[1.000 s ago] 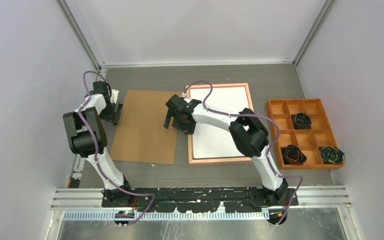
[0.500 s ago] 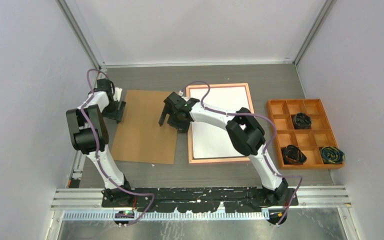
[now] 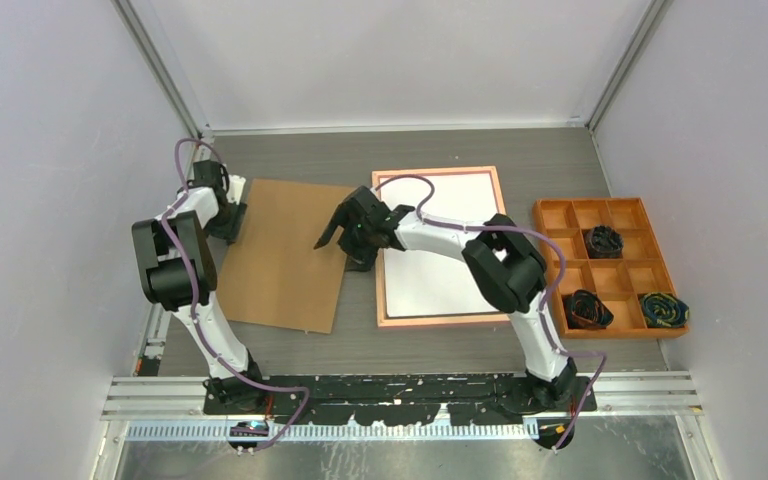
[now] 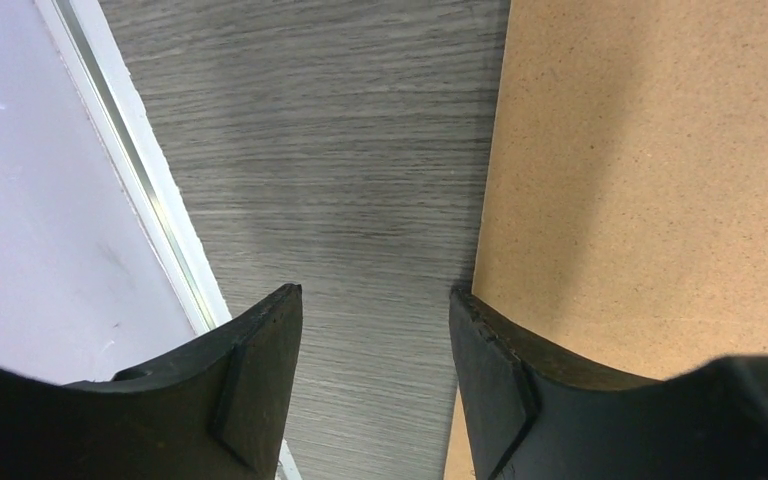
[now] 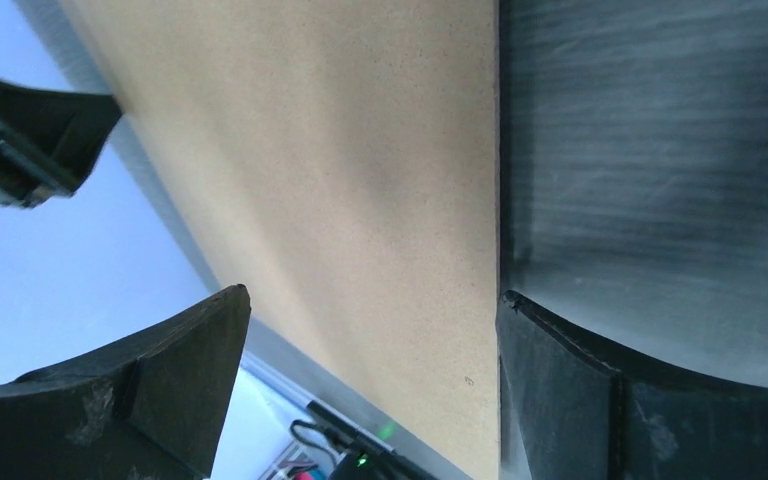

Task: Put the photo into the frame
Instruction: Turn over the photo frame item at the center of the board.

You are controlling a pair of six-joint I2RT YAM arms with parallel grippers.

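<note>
We see the left gripper [image 4: 375, 300], its fingers apart, at the far left edge of the brown board [image 3: 285, 255]. The right gripper [image 5: 375, 292], also spread wide, straddles the board's right edge. The photo [image 3: 450, 205] lies white side up inside the frame [image 3: 460, 170], just right of the board.

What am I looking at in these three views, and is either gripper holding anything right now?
Two robot arms are bolted at the near edge of the table. The overhead view shows both. The other two views come from a camera on each wrist, looking past its black fingers. On the table lie a brown board, the frame with the photo in it, white back up, and an orange tray. The left gripper is open at the board's left edge. The right gripper is open over its right edge. Nothing is gripped.
</note>
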